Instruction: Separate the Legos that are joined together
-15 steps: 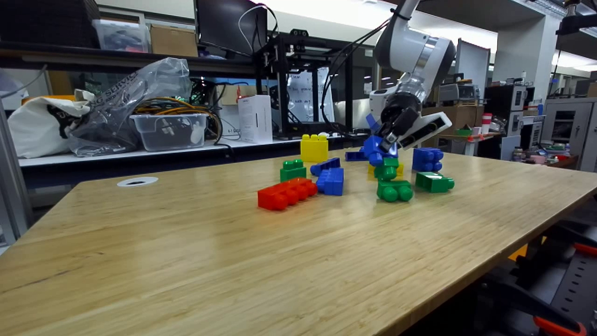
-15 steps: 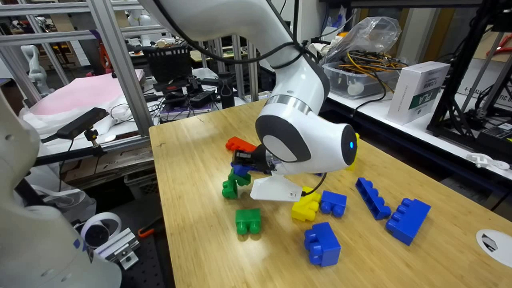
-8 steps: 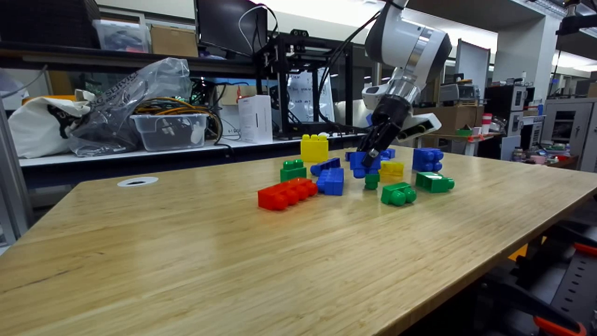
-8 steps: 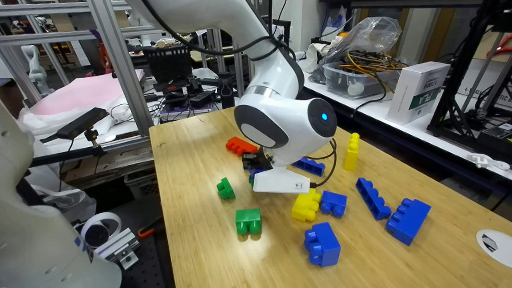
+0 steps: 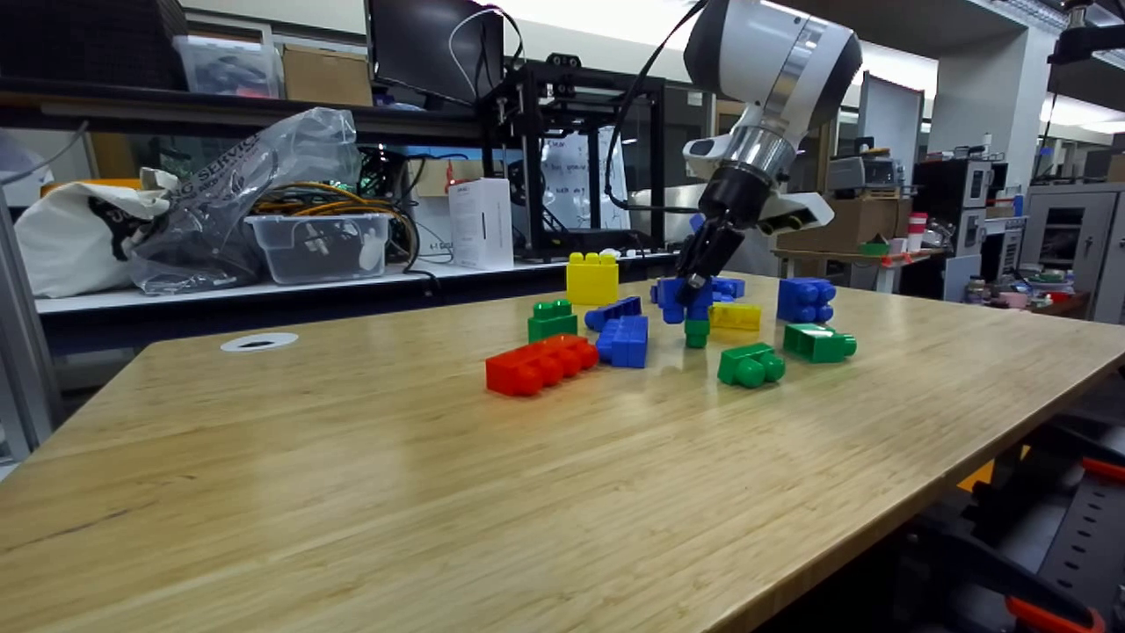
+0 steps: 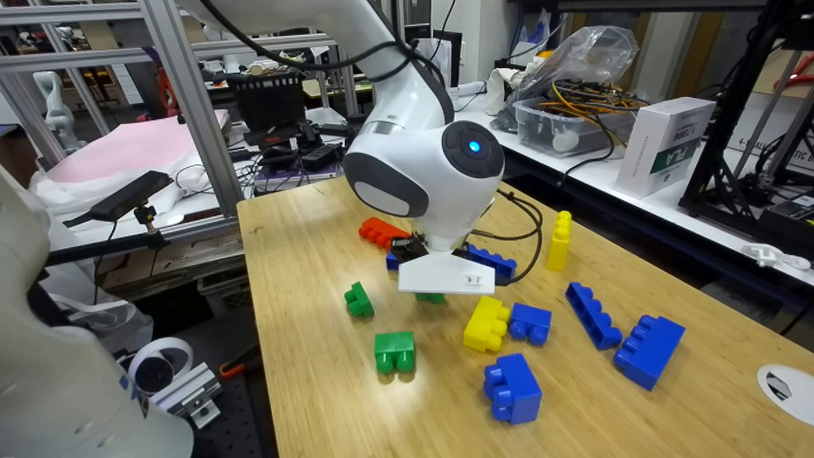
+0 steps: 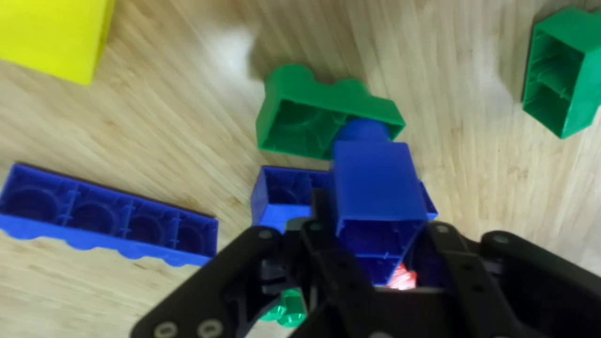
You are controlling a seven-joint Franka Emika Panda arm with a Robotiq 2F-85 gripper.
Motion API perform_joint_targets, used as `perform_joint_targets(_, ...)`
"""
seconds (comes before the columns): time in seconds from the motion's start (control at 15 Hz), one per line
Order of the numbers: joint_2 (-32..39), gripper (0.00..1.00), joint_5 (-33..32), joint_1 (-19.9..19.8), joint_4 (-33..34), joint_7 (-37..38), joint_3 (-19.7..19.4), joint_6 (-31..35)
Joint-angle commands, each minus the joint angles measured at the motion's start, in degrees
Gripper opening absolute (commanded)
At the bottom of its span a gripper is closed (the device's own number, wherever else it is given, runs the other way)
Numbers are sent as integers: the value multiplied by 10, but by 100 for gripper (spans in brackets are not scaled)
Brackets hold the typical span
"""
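My gripper (image 7: 373, 211) is shut on a blue Lego (image 7: 380, 178), one finger on each side of it. A stud at the far end of this blue Lego sits in the hollow of a green Lego (image 7: 328, 101); how firmly they are joined I cannot tell. In an exterior view the gripper (image 5: 693, 283) points down at a slant, with that green Lego (image 5: 696, 334) just below the blue one. The gripper's white camera housing hides much of this pair in an exterior view, where only a bit of green Lego (image 6: 430, 298) shows.
Loose on the table lie a green Lego (image 6: 359, 300), another green one (image 6: 394, 350) and a red one (image 5: 540, 365). A yellow Lego (image 6: 486, 324) and a blue one (image 6: 530, 323) lie close together. Several more blue Legos, one of them long (image 7: 108, 216), and an upright yellow one (image 6: 559, 242) surround them.
The gripper has swung more upright and moved away from the small green Lego near the table's edge, carrying the blue-and-green pair. That small green Lego has turned slightly and lies apart.
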Motion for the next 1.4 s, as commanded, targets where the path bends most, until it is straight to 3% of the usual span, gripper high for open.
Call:
perform_joint_targets(0.0,-88,11,-65,12,-57,80,2,76)
perform_joint_targets(0.33,-168,11,-236,15,-101,240,7,109)
perform_joint_targets(0.6,-178,11,-404,13,-124,381,5,90)
perform_joint_targets(0.87,-176,11,-522,16,-136,475,3,74)
perform_joint_targets(1.0,-171,11,-529,25,-144,482,-1,96)
perform_joint_targets(1.33,-143,11,-477,44,-150,457,-9,141)
